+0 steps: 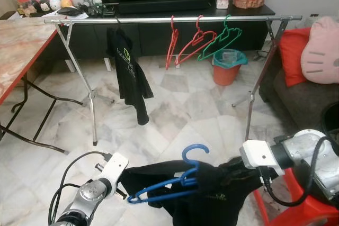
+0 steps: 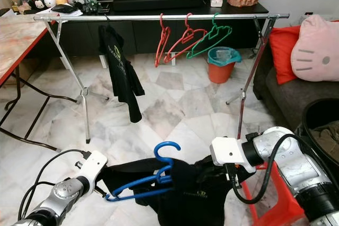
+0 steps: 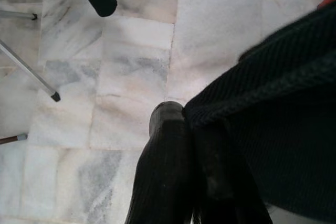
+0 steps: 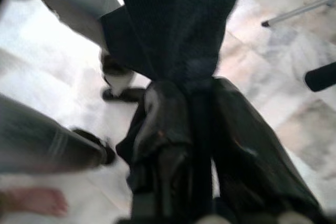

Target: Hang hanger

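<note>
- Rail [image 1: 175,19] of the clothes rack spans the view at the far side; bare stretch between the hung black shirt [image 1: 127,70] and the red hangers [image 1: 185,43], another bare stretch left of the shirt
- Right part of rail crowded: two red hangers and a green hanger [image 1: 222,41] close together
- Marble floor [image 1: 180,115] between robot and rack open; rack legs [image 1: 92,99] splay out at both ends
- Table [image 1: 21,46] edges in on the left; sofa [image 1: 302,93] with cushions on the right
- Orange bin [image 1: 228,67] stands behind the rack, under the green hanger
</note>
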